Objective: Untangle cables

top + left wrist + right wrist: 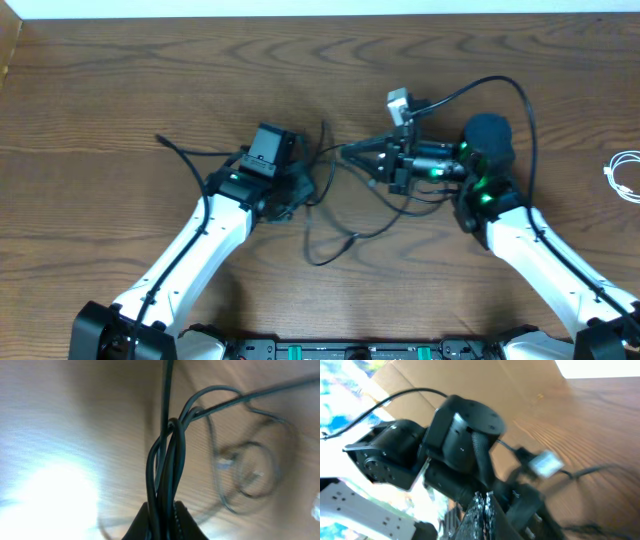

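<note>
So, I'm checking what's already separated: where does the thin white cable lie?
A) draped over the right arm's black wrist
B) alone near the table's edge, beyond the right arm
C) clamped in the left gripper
B: the thin white cable lies by itself at the brown wooden table's edge, apart from the tangled thin black cables.

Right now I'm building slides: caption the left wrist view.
Left end effector clamps twisted black cables over the wooden table.

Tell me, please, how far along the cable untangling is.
Done: the white cable lies apart, far right in the overhead view. In hand: the left pincer is shut on a twisted bundle of black cables, with the right pincer at the same tangle. Left: separating those black cables.
</note>
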Available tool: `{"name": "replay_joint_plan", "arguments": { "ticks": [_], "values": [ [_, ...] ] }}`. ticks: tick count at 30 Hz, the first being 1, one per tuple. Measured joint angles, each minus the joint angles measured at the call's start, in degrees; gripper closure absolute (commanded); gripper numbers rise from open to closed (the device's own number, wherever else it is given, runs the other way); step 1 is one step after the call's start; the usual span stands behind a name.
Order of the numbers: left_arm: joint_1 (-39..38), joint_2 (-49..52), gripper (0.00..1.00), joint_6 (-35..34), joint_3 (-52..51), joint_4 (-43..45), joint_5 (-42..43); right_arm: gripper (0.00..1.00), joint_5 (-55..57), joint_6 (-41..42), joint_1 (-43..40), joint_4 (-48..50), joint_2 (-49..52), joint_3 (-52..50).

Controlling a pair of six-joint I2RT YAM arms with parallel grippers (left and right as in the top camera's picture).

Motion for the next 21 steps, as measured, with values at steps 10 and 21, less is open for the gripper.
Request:
{"name": "replay_joint_plan", "arguments": {
  "ticks": [10, 21],
  "values": [
    [13.22, -4.55, 0.92, 2.75, -0.11, -11.93, -8.33, 0.99, 34.29, -10.95, -7.56, -46.8, -0.61, 0.33],
    [19.06, -20.11, 0.92, 9.64, -0.11, 1.42, 7.56, 0.79, 41.97, -13.57, -8.04, -54.47, -0.61, 0.2]
  ]
}}
